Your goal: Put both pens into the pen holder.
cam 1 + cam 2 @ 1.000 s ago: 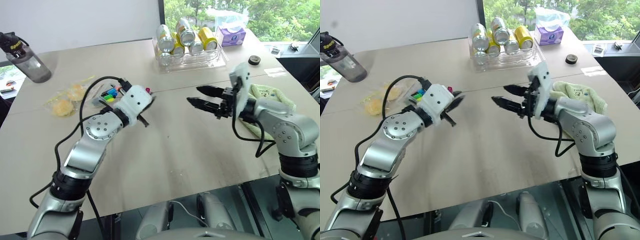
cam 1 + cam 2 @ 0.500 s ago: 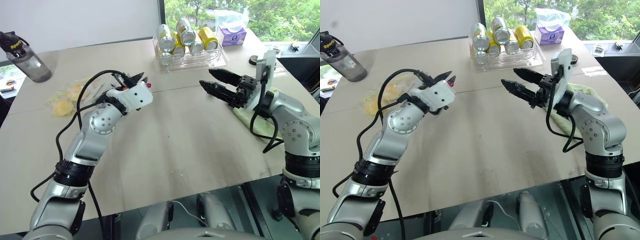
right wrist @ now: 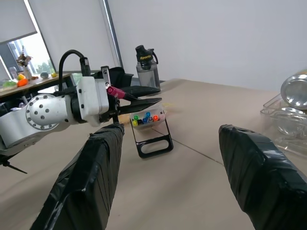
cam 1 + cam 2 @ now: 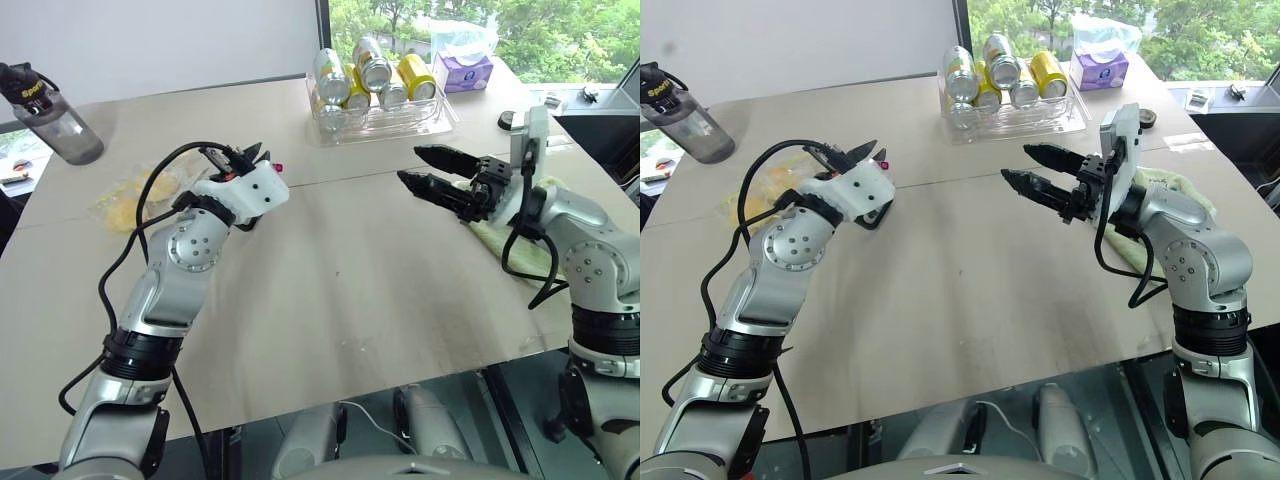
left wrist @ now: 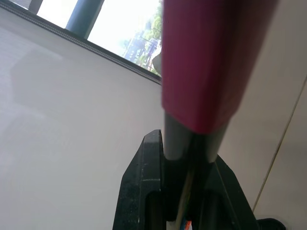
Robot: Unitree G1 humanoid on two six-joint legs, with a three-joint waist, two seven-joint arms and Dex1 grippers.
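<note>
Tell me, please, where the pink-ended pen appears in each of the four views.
Left eye view: pink-ended pen, its tip beside the left gripper, left of centre.
Right eye view: same place, pink tip.
Left wrist view: close up, barrel between the jaws.
Right wrist view: pink end, near the pen holder.
Shared landmark: the left gripper holding it.

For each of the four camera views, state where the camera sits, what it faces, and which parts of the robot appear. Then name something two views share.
Left and right eye views: on the head, looking down over the table; both arms show.
Left wrist view: along the left gripper, shut on the black pen with a pink end.
Right wrist view: between the open right gripper fingers, facing the pen holder and left arm.
Shared: both wrist views show the pen.
</note>
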